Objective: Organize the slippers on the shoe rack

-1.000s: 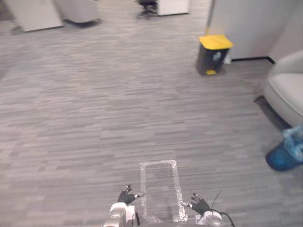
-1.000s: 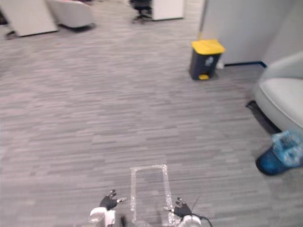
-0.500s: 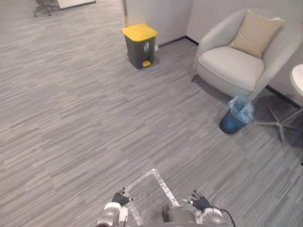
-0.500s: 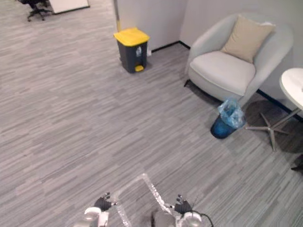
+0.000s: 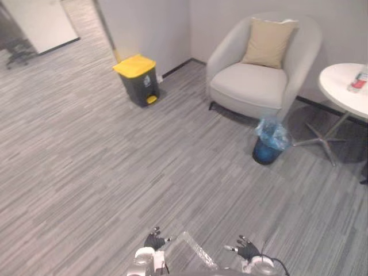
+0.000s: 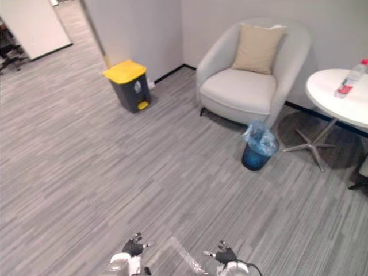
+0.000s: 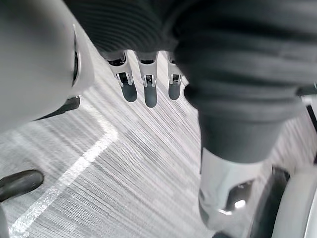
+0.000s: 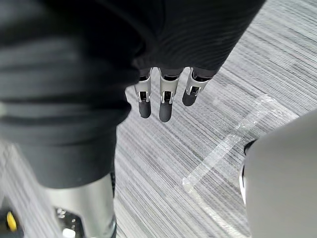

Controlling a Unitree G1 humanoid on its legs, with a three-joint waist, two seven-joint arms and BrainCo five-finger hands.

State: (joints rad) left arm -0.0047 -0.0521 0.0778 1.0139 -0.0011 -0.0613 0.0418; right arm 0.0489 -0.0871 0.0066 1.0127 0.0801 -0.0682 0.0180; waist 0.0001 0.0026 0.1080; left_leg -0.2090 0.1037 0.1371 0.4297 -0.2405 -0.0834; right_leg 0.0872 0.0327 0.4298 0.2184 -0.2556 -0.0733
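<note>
The left hand (image 5: 153,239) and right hand (image 5: 246,249) hang over the grey floor (image 5: 86,172) with fingers straight and relaxed, either side of a taped outline (image 5: 197,253), well apart from the armchair (image 5: 253,83) and blue bin (image 5: 265,150).

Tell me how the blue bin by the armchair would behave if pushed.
The blue bin looks small beside the armchair, so it is probably light and would slide or tip readily. Its plastic liner stands crumpled above the rim, so it is likely floppy and would crush when gripped.
</note>
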